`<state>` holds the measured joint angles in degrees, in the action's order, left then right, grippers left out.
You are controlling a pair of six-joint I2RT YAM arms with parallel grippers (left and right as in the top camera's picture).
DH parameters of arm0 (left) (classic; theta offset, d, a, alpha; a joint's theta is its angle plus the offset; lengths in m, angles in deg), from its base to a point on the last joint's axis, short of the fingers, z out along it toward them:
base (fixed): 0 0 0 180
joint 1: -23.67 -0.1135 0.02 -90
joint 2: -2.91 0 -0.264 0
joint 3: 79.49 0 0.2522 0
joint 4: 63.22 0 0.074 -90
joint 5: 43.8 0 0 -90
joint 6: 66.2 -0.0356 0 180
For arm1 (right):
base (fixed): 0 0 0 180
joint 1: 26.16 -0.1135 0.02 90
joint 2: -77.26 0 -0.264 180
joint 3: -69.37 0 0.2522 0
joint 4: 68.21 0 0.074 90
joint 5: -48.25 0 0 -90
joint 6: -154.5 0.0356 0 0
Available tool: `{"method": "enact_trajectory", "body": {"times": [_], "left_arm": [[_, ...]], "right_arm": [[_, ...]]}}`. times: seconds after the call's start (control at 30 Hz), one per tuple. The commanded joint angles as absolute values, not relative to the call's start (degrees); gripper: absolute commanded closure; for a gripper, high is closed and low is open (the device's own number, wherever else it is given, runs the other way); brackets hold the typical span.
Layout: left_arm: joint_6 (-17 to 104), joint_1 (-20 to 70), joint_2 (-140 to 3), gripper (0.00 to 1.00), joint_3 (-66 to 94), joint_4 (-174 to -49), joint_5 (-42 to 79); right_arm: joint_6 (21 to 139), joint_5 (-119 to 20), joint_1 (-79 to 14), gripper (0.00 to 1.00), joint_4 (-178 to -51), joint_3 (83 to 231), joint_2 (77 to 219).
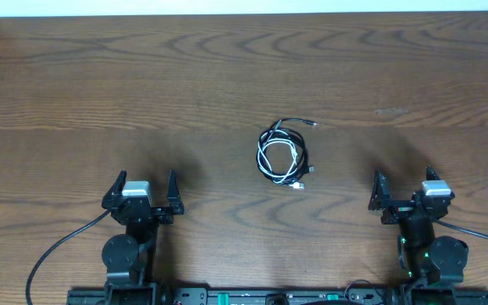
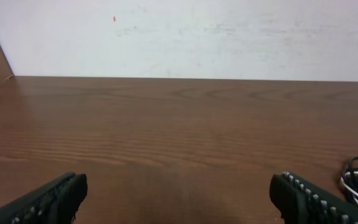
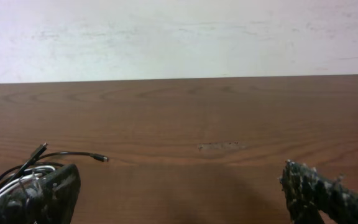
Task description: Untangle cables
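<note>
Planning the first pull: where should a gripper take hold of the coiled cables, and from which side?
Probably the black free end, which arcs out at the far right of the cables. It lies flat and clear of the loops, so jaws can close on it alone. Come from above with the right gripper, the side it points toward.

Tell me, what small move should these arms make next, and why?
Probably the right gripper should reach forward and inward toward the cables: black and white cords lie coiled together in one bundle, untouched, while it and the left gripper both stand open, empty, well short of them.
</note>
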<state>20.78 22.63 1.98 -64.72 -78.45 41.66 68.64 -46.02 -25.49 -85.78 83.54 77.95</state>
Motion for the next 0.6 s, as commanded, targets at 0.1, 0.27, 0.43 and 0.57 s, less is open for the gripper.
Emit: {"method": "enact_trajectory", "body": {"times": [0.1, 0.27, 0.43, 0.57], "left_arm": [[20.4, 22.39, 1.87, 0.02, -65.5, -80.6, 41.34], [20.38, 22.39, 1.87, 0.02, -65.5, -80.53, 41.36], [20.4, 22.39, 1.87, 0.02, -65.5, -80.57, 41.34], [21.91, 22.39, 1.57, 0.02, -65.5, -80.66, 41.32]], "right_arm": [[69.37, -46.2, -25.84, 0.01, -86.03, 83.45, 77.64], [69.37, -46.2, -25.82, 0.01, -86.03, 83.45, 77.64], [69.37, -46.2, -25.82, 0.01, -86.03, 83.45, 77.64], [70.39, -46.46, -25.84, 0.01, -86.05, 83.45, 77.66]]}}
